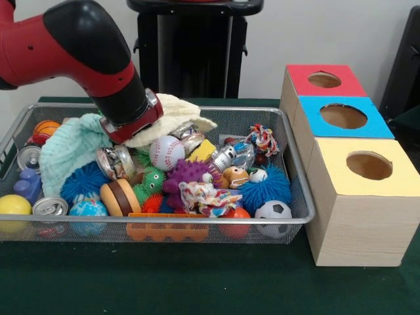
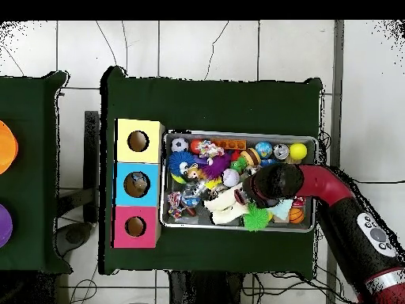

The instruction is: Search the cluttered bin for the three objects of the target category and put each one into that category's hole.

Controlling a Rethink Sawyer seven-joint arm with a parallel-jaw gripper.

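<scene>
Claw [image 1: 131,128] is down in the wire bin [image 1: 298,197], buried among cloths; cannot tell whether it is spread or pinching anything. The wrist presses between a cream cloth [image 1: 172,118] and a teal cloth [image 1: 69,147], near the bin's far edge. Just beside: a crushed can [image 1: 116,161] and a baseball [image 1: 167,152]. The bin is full of balls, cans and toys. Red box [image 1: 325,80], blue box [image 1: 344,117] and yellow box [image 1: 369,166] stand at the desk's edge; the overhead view hints at something in the blue hole, unclear. Judgement: search stage; target category unidentifiable.

Red and black arm [image 1: 85,59] angled steeply downward, wrist lowest
</scene>
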